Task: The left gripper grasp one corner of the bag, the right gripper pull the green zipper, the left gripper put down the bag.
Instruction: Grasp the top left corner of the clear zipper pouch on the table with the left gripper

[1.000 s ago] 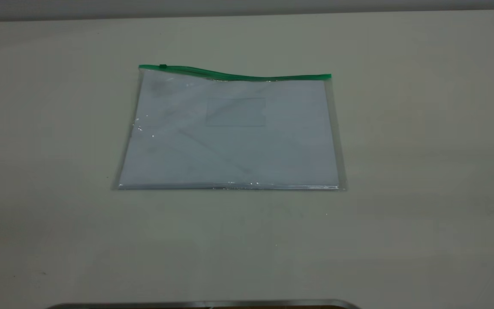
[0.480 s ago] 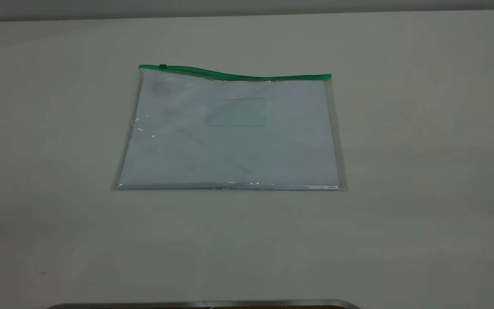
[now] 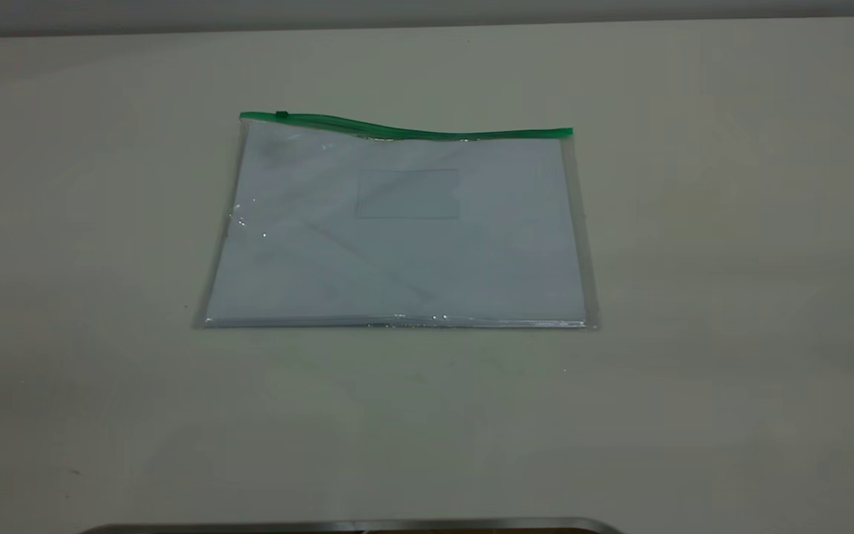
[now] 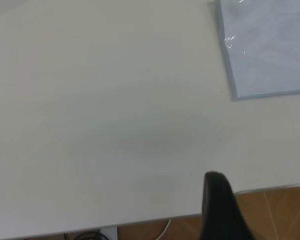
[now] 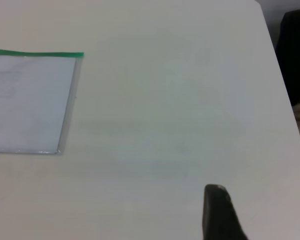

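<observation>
The bag lies flat on the white table, clear plastic over white paper, with a small card pocket on its face. The green zipper runs along its far edge, and the slider tab sits near the far left corner. Neither arm shows in the exterior view. In the left wrist view one corner of the bag lies far from my left gripper, of which one black finger shows with nothing beside it. The right wrist view shows the bag's zipper-end corner, well away from my open, empty right gripper.
Bare table surrounds the bag on all sides. A metal rim crosses the near edge of the exterior view. The table's edge with wooden floor beyond lies by the left gripper. A dark object stands past the table's side edge.
</observation>
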